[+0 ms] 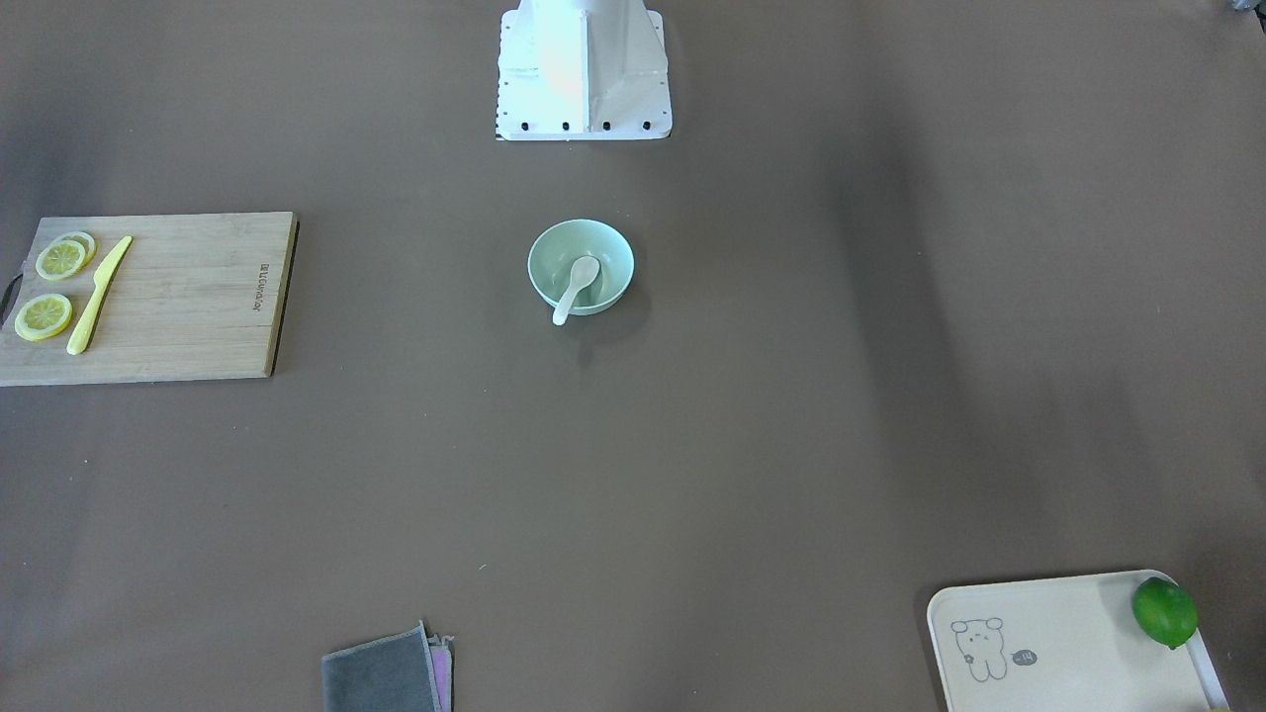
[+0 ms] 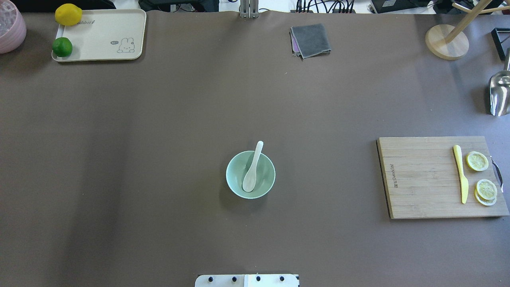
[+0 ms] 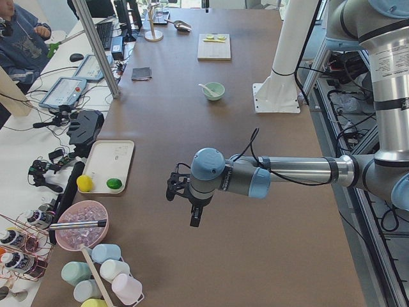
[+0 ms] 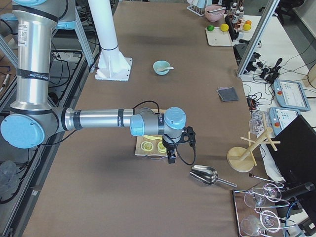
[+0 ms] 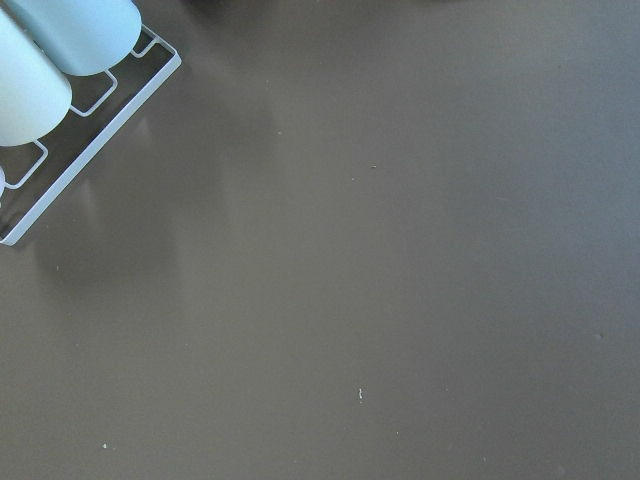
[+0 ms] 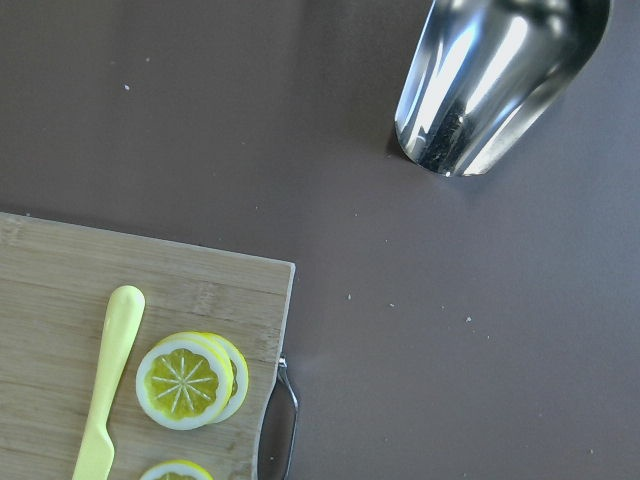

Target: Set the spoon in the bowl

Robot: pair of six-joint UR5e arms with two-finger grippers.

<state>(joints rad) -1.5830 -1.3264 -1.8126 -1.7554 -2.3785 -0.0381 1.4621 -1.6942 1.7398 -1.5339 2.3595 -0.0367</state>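
Spoon sits in the bowl, centre of the overhead frame. The scoop is down in the hollow and the handle is propped over the upper rim, so you can likely call the task done. Left fingers and right fingers hang at the counter's ends, well apart from the bowl — their spread can't be told.

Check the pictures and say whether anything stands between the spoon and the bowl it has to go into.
Nothing visible does. The spoon already lies in the bowl: its scoop rests inside, and its handle leans out over the rim on the side away from the robot.
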